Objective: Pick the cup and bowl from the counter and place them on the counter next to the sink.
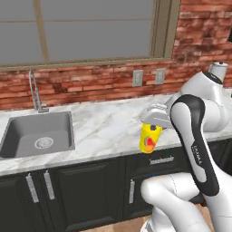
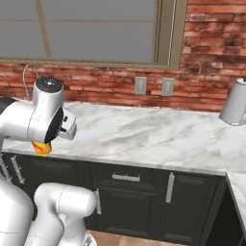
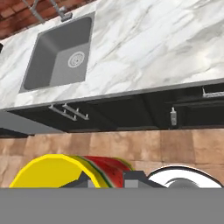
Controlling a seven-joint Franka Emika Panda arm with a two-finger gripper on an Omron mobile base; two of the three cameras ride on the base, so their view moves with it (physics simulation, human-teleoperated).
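Observation:
My gripper (image 1: 153, 128) is shut on the rim of the cup (image 1: 150, 138), a small yellow tumbler with a red mark. The cup hangs upright in the air near the front edge of the white marble counter (image 1: 106, 124), well right of the sink (image 1: 38, 133). From the right base view only the cup's lower part (image 2: 41, 148) peeks out under the arm. In the hand view the cup (image 3: 57, 173) sits at the bottom between the fingertips (image 3: 135, 178), with the sink (image 3: 61, 52) at the upper left. The bowl is out of view.
A thin curved faucet (image 1: 34, 92) stands behind the sink. A silver kettle (image 2: 235, 103) sits at the counter's far right by the brick wall. Two outlets (image 1: 137, 78) are on the wall. Dark cabinets (image 2: 134, 190) run under the counter.

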